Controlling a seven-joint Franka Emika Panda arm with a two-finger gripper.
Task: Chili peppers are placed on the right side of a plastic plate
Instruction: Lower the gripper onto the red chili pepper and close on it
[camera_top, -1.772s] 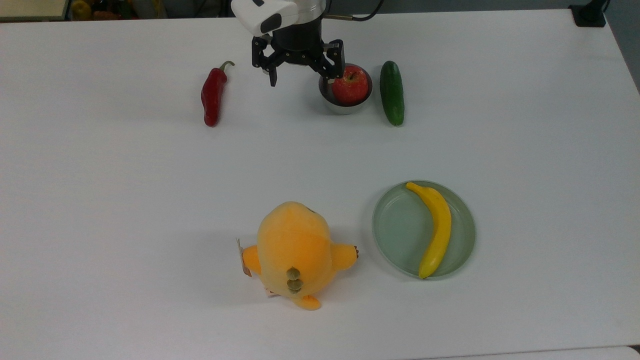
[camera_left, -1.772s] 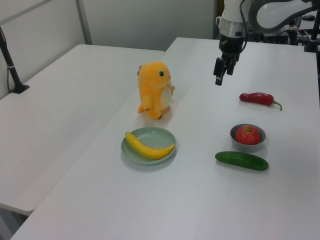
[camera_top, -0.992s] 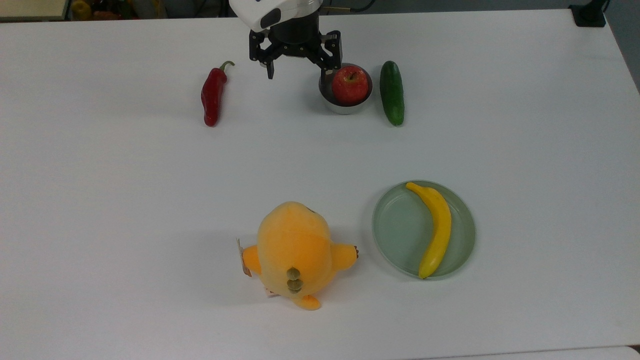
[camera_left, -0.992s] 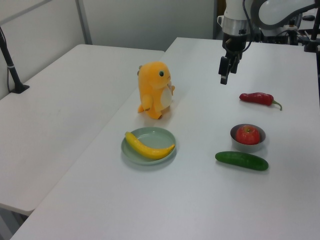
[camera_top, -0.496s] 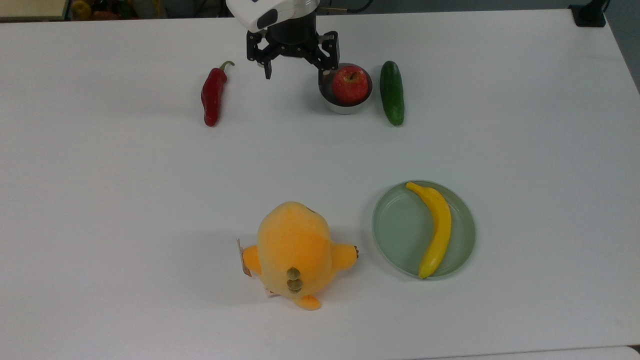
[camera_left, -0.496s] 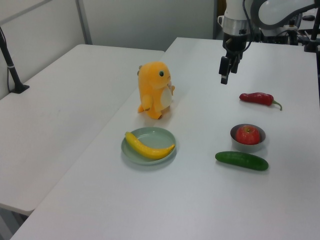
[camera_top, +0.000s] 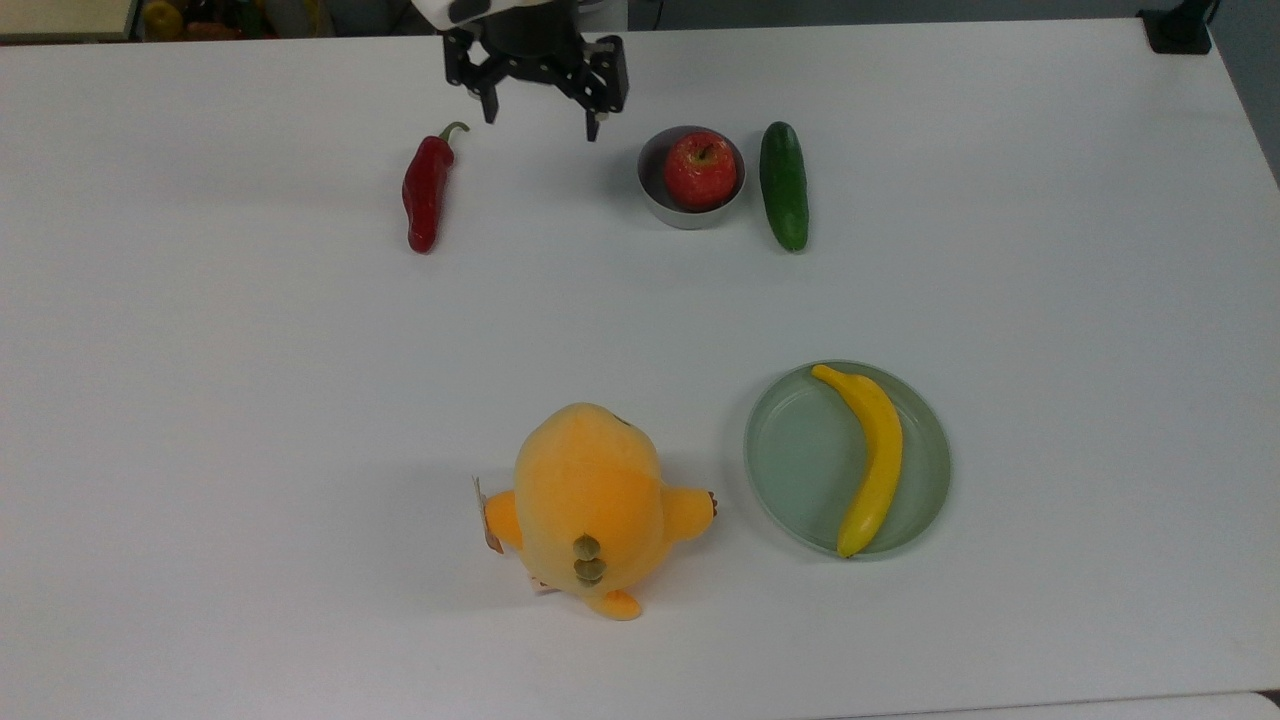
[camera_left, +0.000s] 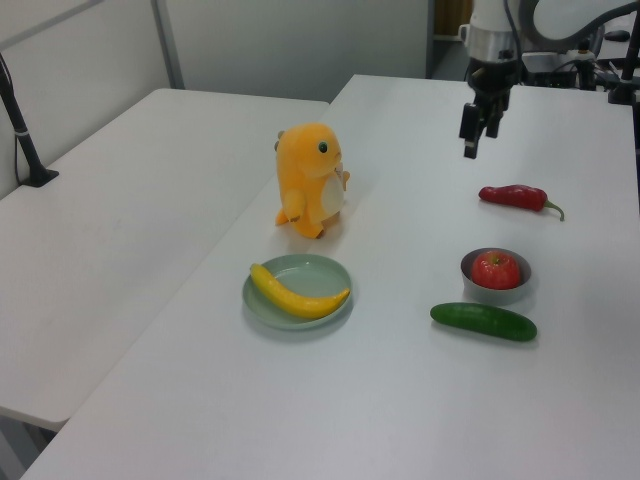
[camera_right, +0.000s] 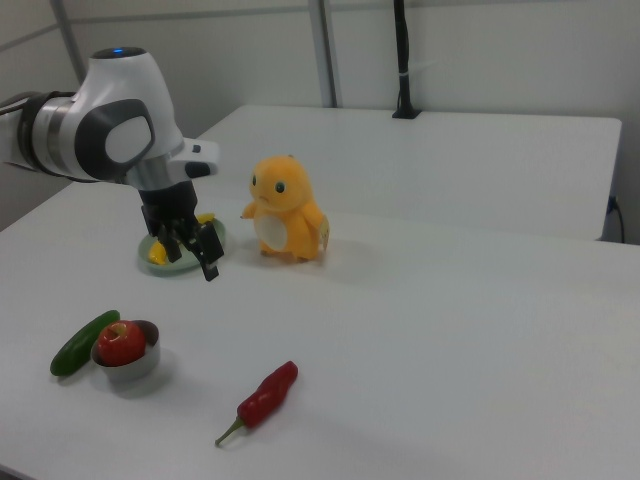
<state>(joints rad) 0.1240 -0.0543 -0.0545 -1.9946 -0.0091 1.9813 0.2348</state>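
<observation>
Jaws (camera_top: 540, 122) apart and empty — above the table near the glossy red chili pepper (camera_top: 424, 194), curled green stem.

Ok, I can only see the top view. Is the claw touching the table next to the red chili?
Observer: No. In the left view the claw hangs in the air, well above the table. The chili pepper lies lower down, toward the left view's right.
Operator: Does the orange toy have a face? I just see its back.
Observer: Yes. In the right view the plush toy has a dark eye and a pale belly.
Operator: Is the apple deep inside its bowl?
Observer: No. In the left view the apple sticks up above the rim of the grey bowl.
</observation>
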